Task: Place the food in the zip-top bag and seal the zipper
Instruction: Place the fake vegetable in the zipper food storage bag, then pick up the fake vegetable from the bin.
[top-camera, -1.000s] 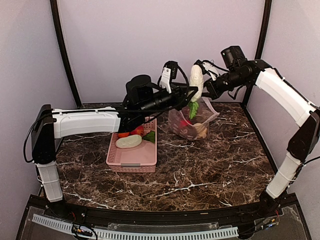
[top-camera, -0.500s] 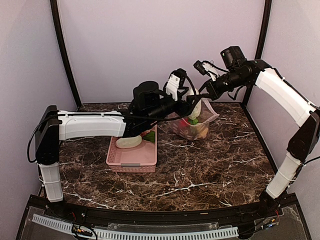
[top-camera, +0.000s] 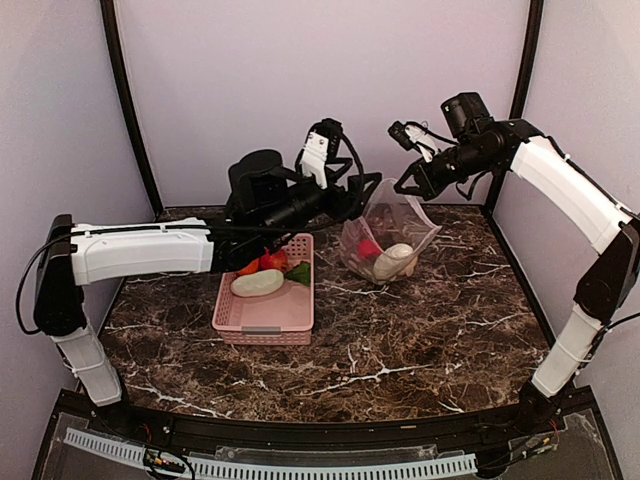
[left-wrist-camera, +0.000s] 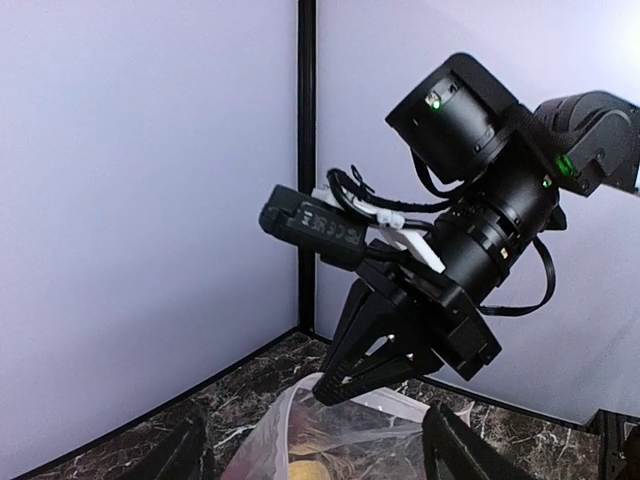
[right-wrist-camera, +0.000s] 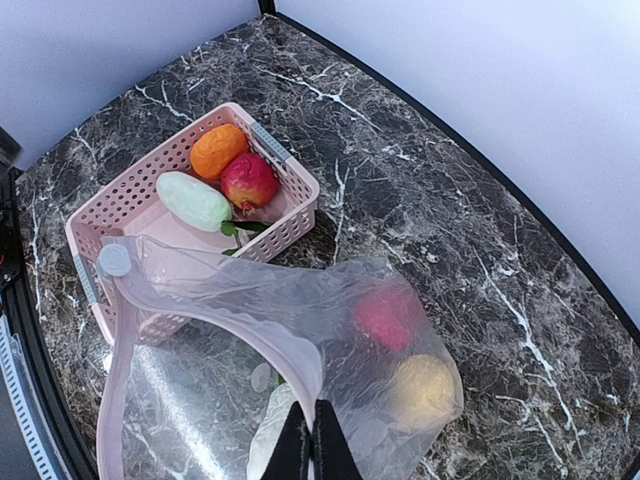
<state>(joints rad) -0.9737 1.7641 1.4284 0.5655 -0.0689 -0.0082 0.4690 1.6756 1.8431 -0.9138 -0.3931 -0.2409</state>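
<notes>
The zip-top bag (top-camera: 388, 240) stands open at the back of the table; it also shows in the right wrist view (right-wrist-camera: 300, 340). It holds a red piece (right-wrist-camera: 390, 315), a yellow piece (right-wrist-camera: 422, 390) and a white piece (top-camera: 392, 260). My right gripper (top-camera: 404, 188) is shut on the bag's pinkish zipper (right-wrist-camera: 250, 315) edge and holds the mouth up; its fingers (right-wrist-camera: 312, 445) are pressed together. My left gripper (top-camera: 362, 192) is open and empty, just left of and above the bag mouth; its fingers (left-wrist-camera: 185, 450) frame the bag rim.
A pink slotted basket (top-camera: 265, 328) sits left of the bag, with an orange piece (right-wrist-camera: 218, 150), a red piece (right-wrist-camera: 248, 180), a pale green-white piece (right-wrist-camera: 193, 200) and a green leaf (top-camera: 298, 272). Walls and black posts stand close behind.
My left gripper held the white leafy piece over the bag, lowered it into the mouth and let go. The white piece now lies in the bag and the left gripper has pulled back left.
</notes>
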